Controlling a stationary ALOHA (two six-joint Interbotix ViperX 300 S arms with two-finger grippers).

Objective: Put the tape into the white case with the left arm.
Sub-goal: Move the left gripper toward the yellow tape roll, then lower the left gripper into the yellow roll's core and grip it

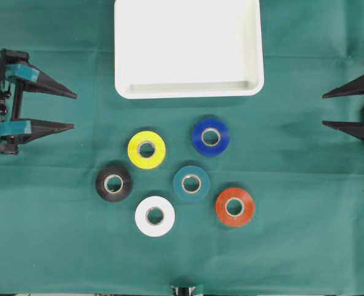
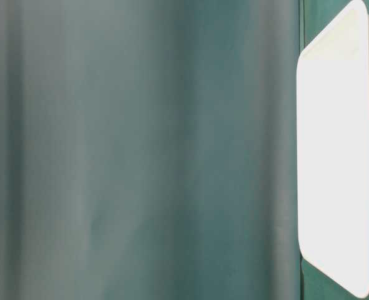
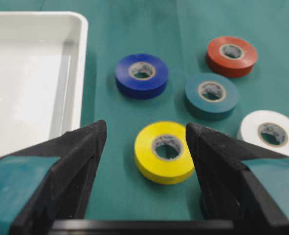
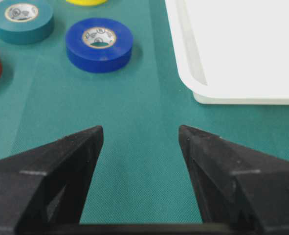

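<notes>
Several tape rolls lie flat on the green cloth below the white case: yellow, blue, teal, black, white and red. My left gripper, with teal bands on its fingers, hovers at the far left, open and holding nothing, well apart from the rolls. In the left wrist view the yellow roll lies ahead between the fingertips, with the case to the left. My right gripper stands open and holds nothing at the far right.
The case holds nothing and stands at the back centre, its rim near the blue roll in the right wrist view. The table-level view gives only green cloth and the case's side.
</notes>
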